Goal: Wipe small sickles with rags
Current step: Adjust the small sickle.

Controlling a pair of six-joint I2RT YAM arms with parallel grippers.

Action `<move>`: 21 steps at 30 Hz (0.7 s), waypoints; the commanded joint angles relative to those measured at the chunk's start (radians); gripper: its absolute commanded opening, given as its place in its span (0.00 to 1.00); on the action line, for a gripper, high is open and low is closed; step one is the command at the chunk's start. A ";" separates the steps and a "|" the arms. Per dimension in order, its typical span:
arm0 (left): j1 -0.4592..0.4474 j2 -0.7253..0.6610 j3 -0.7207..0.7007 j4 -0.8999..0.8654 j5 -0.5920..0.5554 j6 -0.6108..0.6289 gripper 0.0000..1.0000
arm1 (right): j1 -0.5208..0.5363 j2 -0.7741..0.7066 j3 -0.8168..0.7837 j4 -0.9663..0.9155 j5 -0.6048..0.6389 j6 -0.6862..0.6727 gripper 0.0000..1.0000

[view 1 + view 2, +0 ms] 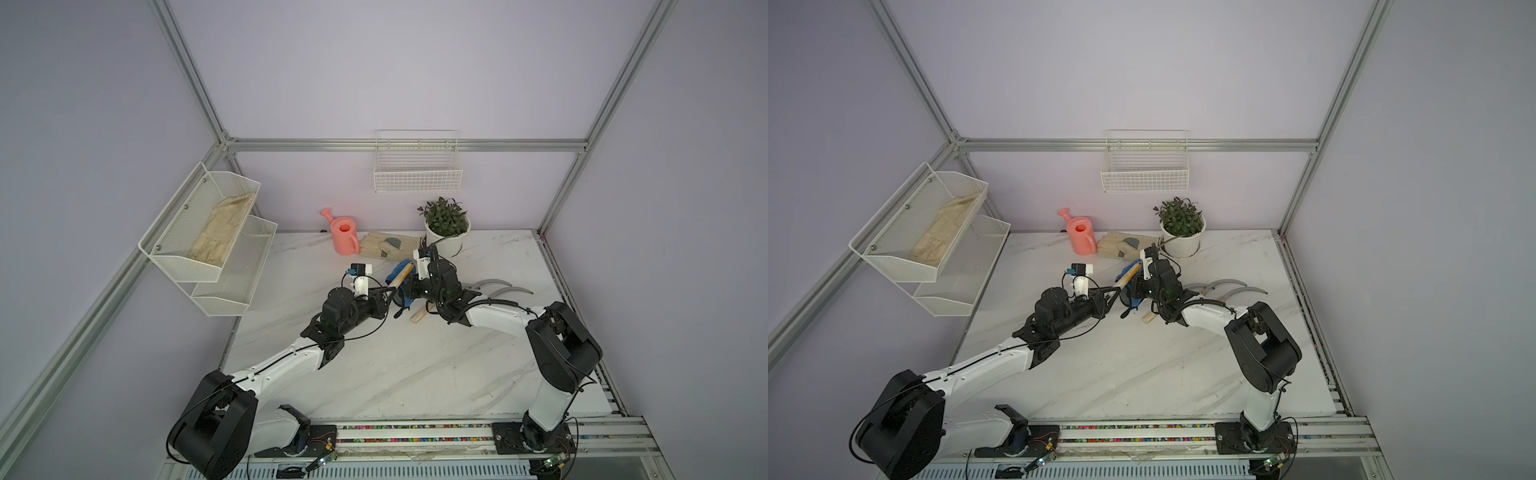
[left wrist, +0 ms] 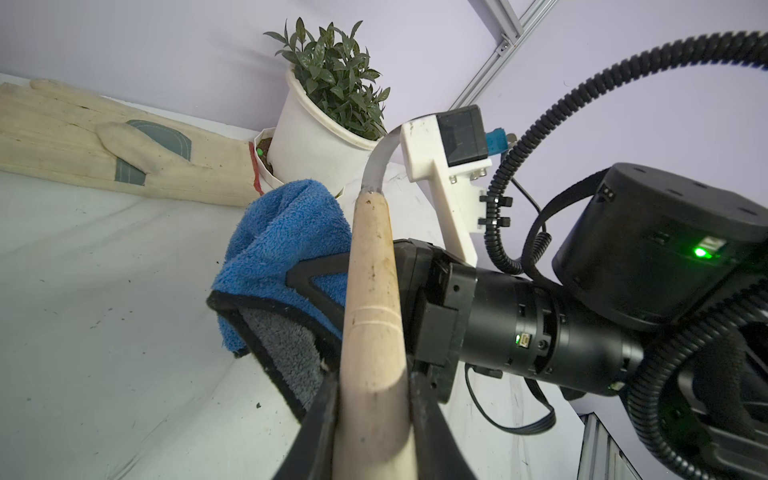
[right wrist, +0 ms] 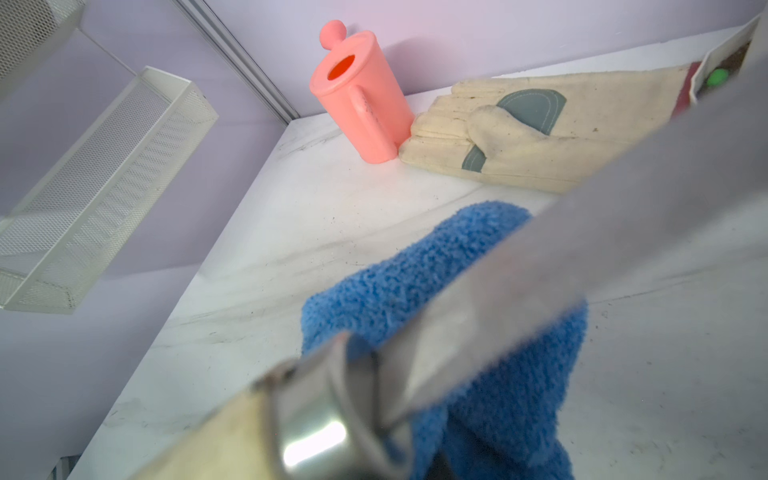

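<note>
My left gripper (image 1: 386,297) (image 2: 374,436) is shut on the pale wooden handle of a small sickle (image 1: 401,276) (image 1: 1128,274) (image 2: 374,291), held above the table. Its grey blade (image 2: 376,166) (image 3: 582,249) curves away toward the plant. My right gripper (image 1: 409,286) (image 1: 1133,287) is shut on the blue rag (image 1: 392,274) (image 2: 282,232) (image 3: 457,270), with one black finger (image 2: 316,282) showing over the plush. The rag sits right beside the blade's base; I cannot tell whether they touch. Other small sickles (image 1: 513,289) (image 1: 1229,283) lie on the table behind the right arm.
A pink watering can (image 1: 345,237), beige gloves (image 1: 386,245) and a white plant pot (image 1: 446,243) stand along the back wall. A wire basket (image 1: 417,166) hangs above them. White mesh shelves (image 1: 208,232) holding a beige glove are on the left wall.
</note>
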 commanded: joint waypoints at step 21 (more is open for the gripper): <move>-0.038 0.273 0.041 0.045 -0.011 -0.124 0.00 | 0.004 0.042 0.044 0.079 0.043 -0.009 0.00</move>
